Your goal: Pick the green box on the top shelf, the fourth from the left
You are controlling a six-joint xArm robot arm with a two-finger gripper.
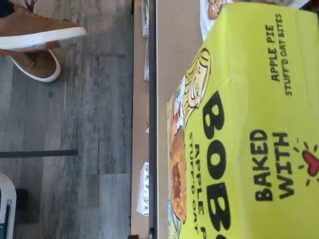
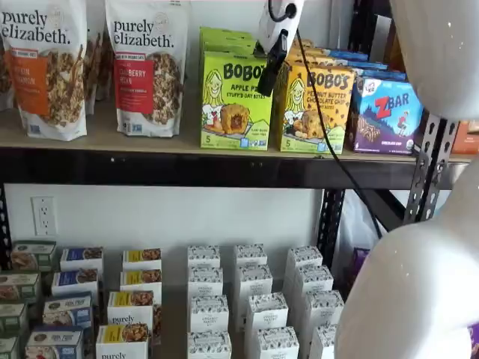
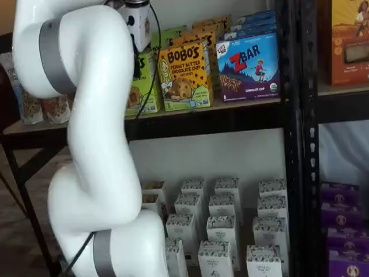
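Observation:
The green box (image 2: 234, 101) stands upright at the front of its row on the top shelf (image 2: 135, 146), between granola bags and an orange-yellow box. My gripper (image 2: 266, 84) hangs from above at the box's upper right corner. Only one black finger (image 2: 272, 63) shows, side-on, so no gap can be made out. In a shelf view the gripper (image 3: 138, 56) is partly behind my arm, with the green box (image 3: 147, 92) beside it. The wrist view is turned on its side and half filled by the box's lime top and front (image 1: 249, 124), close below.
An orange-yellow Bobo's box (image 2: 314, 108) stands just right of the green box, then a blue ZBar box (image 2: 389, 112). Granola bags (image 2: 146, 67) stand to its left. A black cable (image 2: 329, 142) hangs past the shelf beam. White cartons (image 2: 254, 307) fill the lower shelf. A person's shoes (image 1: 40, 35) rest on the floor.

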